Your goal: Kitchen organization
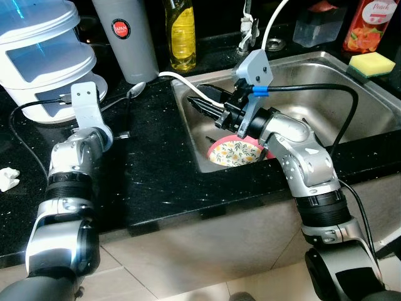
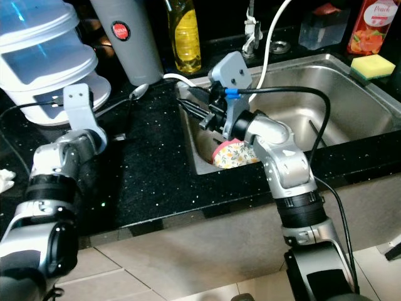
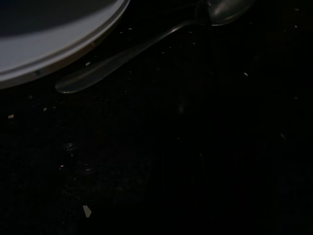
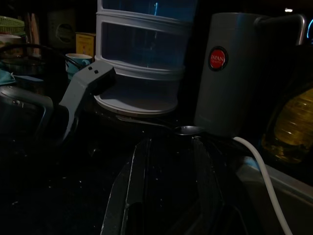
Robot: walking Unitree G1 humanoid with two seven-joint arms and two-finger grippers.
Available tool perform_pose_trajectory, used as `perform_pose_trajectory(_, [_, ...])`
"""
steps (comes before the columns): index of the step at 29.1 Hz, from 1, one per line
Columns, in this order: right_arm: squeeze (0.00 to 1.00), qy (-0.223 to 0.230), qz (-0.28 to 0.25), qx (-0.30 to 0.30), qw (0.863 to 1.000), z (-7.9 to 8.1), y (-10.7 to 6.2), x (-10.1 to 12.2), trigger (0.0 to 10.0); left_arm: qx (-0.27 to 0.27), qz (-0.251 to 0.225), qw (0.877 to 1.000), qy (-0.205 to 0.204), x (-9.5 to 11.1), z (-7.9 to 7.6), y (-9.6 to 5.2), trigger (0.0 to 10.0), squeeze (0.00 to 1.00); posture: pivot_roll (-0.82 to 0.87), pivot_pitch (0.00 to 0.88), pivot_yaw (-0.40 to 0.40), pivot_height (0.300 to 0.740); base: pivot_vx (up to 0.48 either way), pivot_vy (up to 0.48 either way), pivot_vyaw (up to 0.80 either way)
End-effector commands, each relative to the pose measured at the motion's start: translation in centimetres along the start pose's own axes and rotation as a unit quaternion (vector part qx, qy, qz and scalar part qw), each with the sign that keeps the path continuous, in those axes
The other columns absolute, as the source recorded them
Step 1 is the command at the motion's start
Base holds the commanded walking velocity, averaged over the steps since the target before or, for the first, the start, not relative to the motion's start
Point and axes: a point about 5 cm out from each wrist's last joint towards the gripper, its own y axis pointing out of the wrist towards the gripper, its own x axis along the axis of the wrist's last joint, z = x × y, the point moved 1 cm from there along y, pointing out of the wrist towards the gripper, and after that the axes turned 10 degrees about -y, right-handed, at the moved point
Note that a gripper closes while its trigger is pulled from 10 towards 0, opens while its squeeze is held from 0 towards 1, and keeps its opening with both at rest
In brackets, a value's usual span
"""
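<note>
Hovering over sink (image 1: pixel 351 75) left rim: right hand (image 1: pixel 202 105), fingers parted, empty; left hand state unclear.

Plate (image 1: pixel 237 152) in sink (image 1: pixel 363 100); spoon (image 1: pixel 135 91) on counter (image 1: pixel 156 163) left of it, before flask (image 1: pixel 125 37).

1 spoon (image 1: pixel 136 91), 1 floral plate (image 1: pixel 237 152), 2 bottles (image 1: pixel 180 34), 1 sponge (image 1: pixel 371 64), 1 grey jug (image 1: pixel 125 37)
</note>
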Motion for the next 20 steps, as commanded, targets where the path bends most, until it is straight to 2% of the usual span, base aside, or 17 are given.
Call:
perform_pose_trajectory(1, [0.0,-0.001,-0.005,0.004,1.0,0.2,0.4,0.1,10.0,0.018,0.068,0.998,0.005,-3.5,1.1,0.4,0.0,0.0,-0.13,0.0,0.082,0.74,0.0,0.0,0.0])
perform_pose_trajectory(5, [0.0,-0.001,-0.005,0.003,1.0,0.2,0.4,0.1,10.0,0.021,0.063,0.998,0.017,-3.5,1.1,0.5,0.0,0.0,-0.13,0.0,0.082,0.74,0.0,0.0,0.0])
perform_pose_trajectory(7, [0.0,-0.002,-0.005,0.002,1.0,0.1,0.4,0.1,10.0,0.022,0.038,0.999,0.017,-2.6,0.9,0.5,0.0,0.0,-0.14,0.0,0.082,0.74,0.0,0.0,0.0])
perform_pose_trajectory(8, [0.0,-0.003,-0.005,0.002,1.0,0.1,0.4,0.2,10.0,0.023,-0.009,0.999,0.025,-0.8,0.4,0.4,6.2,0.0,-0.14,0.0,0.081,0.74,0.0,0.0,0.0])
perform_pose_trajectory(9, [0.0,-0.003,-0.005,0.001,1.0,0.1,0.4,0.2,10.0,0.023,-0.032,0.999,0.032,0.1,0.2,0.2,6.2,0.0,-0.14,0.0,0.081,0.74,0.0,0.0,0.0])
perform_pose_trajectory(10, [0.0,-0.003,-0.006,0.001,1.0,0.0,0.4,0.2,10.0,0.024,-0.058,0.997,0.039,1.1,-0.1,0.0,10.0,0.0,-0.14,0.0,0.081,0.74,0.0,0.0,0.0])
perform_pose_trajectory(11, [0.0,-0.004,-0.006,0.001,1.0,0.0,0.4,0.2,10.0,0.019,-0.075,0.996,0.039,1.9,-0.5,-0.3,10.0,1.0,-0.14,0.0,0.082,0.74,0.0,0.0,0.0])
perform_pose_trajectory(15, [0.0,-0.005,-0.006,0.0,1.0,0.0,0.5,0.2,10.0,0.005,-0.095,0.995,0.04,3.4,-1.6,-0.6,10.0,1.0,-0.14,0.0,0.081,0.74,0.0,0.0,0.0])
perform_pose_trajectory(16, [0.0,-0.006,-0.007,0.0,1.0,0.0,0.5,0.2,10.0,-0.013,-0.1,0.994,0.047,3.9,-2.5,-0.7,10.0,1.0,-0.14,0.0,0.083,0.74,0.0,0.0,0.0])
perform_pose_trajectory(20, [0.0,-0.007,-0.007,0.0,1.0,0.0,0.5,0.3,10.0,-0.02,-0.094,0.994,0.046,3.7,-3.0,-0.5,10.0,1.0,-0.15,0.0,0.087,0.74,0.0,0.0,0.0])
